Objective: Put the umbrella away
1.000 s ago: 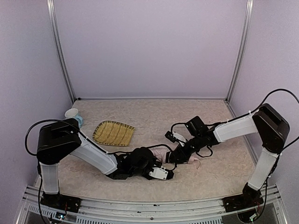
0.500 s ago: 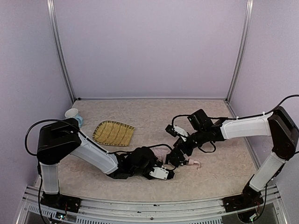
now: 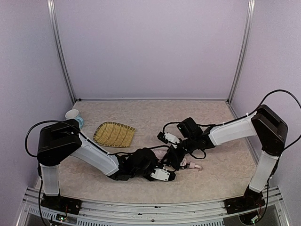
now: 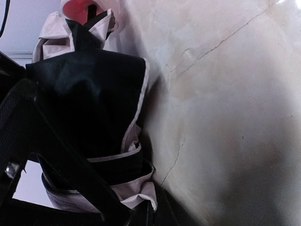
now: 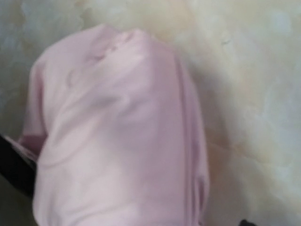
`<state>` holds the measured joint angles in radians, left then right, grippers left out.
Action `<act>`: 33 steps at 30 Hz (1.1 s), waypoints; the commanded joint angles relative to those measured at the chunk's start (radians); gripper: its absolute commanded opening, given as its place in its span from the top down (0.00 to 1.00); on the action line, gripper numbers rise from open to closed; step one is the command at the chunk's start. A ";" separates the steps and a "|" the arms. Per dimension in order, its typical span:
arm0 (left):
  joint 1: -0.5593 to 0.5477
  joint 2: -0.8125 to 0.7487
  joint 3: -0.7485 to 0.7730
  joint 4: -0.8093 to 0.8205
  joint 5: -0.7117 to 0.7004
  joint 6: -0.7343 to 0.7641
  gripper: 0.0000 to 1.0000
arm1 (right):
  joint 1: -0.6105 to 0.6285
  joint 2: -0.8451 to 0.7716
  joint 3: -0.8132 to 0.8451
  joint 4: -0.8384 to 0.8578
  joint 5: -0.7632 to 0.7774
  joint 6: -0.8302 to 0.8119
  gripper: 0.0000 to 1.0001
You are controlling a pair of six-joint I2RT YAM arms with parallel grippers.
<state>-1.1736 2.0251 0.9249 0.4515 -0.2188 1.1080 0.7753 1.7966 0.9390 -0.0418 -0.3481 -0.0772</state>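
Observation:
The folded umbrella lies on the table between my two arms, its pale pink handle and strap pointing right. In the left wrist view its black lining and pink edging fill the left half, and my left gripper is shut on a fold of the fabric. From above, the left gripper sits low against the bundle's near side. My right gripper hangs right over the umbrella near the handle end. The right wrist view shows pink fabric very close against the pale table, with a dark finger edge at the lower left.
A woven yellow tray lies at the left middle of the table. A light blue and white cup stands at the far left edge by the wall. Metal frame posts mark the back corners.
My right arm swung outward, then came back, and its gripper now sits a little further left on the umbrella. The left arm and its grip have not moved.

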 commanded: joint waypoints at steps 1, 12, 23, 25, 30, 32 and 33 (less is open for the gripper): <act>-0.006 0.069 -0.032 -0.205 0.046 -0.016 1.00 | -0.008 0.037 -0.026 0.042 -0.011 0.010 0.23; 0.001 0.009 -0.092 -0.064 -0.012 -0.087 0.94 | -0.026 0.066 -0.067 0.022 0.028 0.007 0.65; 0.045 -0.451 -0.311 0.085 0.224 -0.472 0.33 | -0.028 0.055 -0.045 0.004 0.036 -0.010 0.77; 0.123 -0.515 -0.311 0.069 0.394 -0.637 0.36 | -0.028 0.047 -0.048 0.017 0.023 -0.014 0.76; 0.240 -0.474 -0.248 -0.001 0.483 -0.891 0.57 | -0.030 0.041 -0.037 0.020 -0.009 -0.030 0.74; 0.238 -0.386 -0.183 -0.112 0.485 -0.891 0.58 | -0.030 0.044 -0.032 0.023 -0.015 -0.029 0.74; 0.239 -0.349 -0.143 -0.177 0.508 -0.897 0.59 | -0.031 0.046 -0.028 0.022 -0.015 -0.029 0.74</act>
<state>-0.9249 1.5467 0.6865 0.5018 0.1661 0.3466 0.7612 1.8194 0.9070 0.0353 -0.3862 -0.0853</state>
